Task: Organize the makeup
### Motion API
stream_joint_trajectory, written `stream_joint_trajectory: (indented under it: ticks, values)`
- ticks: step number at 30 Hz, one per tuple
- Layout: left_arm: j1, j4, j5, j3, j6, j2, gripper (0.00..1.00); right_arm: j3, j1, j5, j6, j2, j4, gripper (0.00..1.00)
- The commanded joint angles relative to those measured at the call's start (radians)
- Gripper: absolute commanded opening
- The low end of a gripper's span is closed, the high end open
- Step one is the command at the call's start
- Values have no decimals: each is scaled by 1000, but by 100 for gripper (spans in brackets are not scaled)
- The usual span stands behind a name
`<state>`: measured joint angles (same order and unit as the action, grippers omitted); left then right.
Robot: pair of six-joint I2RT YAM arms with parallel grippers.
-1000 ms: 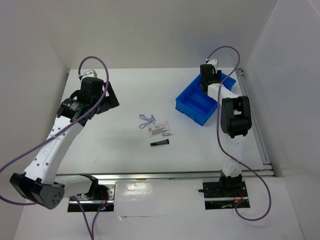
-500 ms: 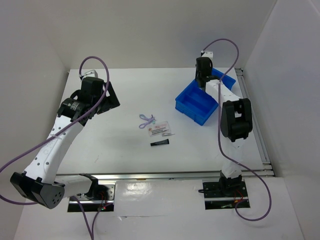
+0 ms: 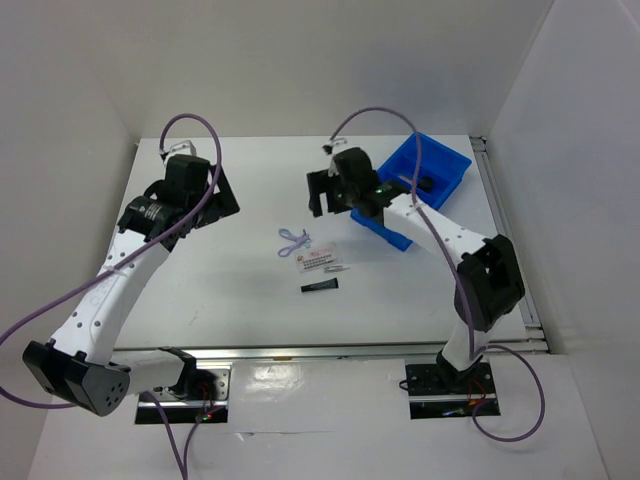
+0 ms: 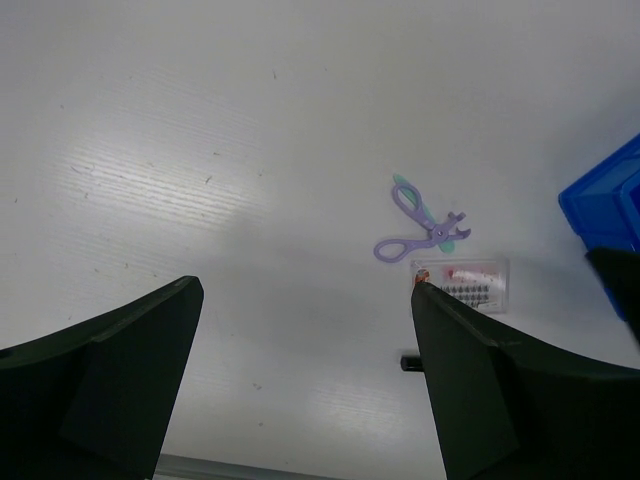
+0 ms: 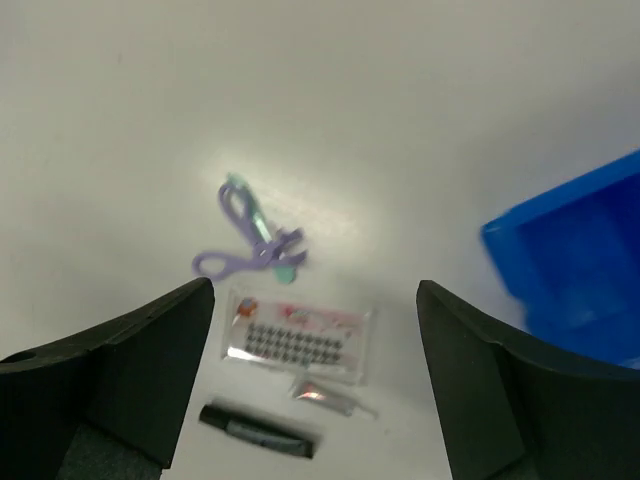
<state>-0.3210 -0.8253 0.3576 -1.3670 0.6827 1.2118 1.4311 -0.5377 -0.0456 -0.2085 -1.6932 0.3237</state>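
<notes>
Right end effector (image 5: 315, 287) spread, empty, over bench (image 5: 420, 90), lavender looped tool (image 5: 250, 245) at 11 o'clock, sachet (image 5: 297, 343), slim black tube (image 5: 258, 428) at 6 o'clock

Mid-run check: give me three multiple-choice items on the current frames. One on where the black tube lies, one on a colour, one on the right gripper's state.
1. In the top view, where does the slim black tube lie relative to the lash packet?
A. On the side toward the arm bases
B. On top of it
C. On the far side, by the back wall

2. What colour is the looped tool?
A. Red
B. Lavender
C. Yellow

3. How does the right gripper stand?
A. Shut on the tube
B. Shut on the packet
C. Open, holding nothing

Answers:
1 A: the tube sits below the packet in the top view, apart from it.
2 B: both wrist views show it lavender.
3 C: its wrist view shows the jaws wide apart with nothing held between them.
</notes>
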Motion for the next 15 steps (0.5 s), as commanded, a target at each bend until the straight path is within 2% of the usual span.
stream_joint_trajectory:
  ticks: [1, 3, 5, 11, 15]
  values:
    - [5, 20, 43, -3, -18, 12, 100, -31, -79, 50, -25, -51, 80, 90]
    - [5, 20, 31, -3, -18, 12, 100, -17, -129, 40, -37, -115, 92, 90]
    - [5, 20, 30, -3, -18, 3, 100, -17, -151, 53, -37, -161, 66, 84]
    - [5, 20, 0, -3, -9, -6, 100, 17, -151, 96, -69, -253, 5, 81]
    - [5, 20, -11, -3, -9, -6, 100, 71, -151, 87, -69, -327, 20, 72]
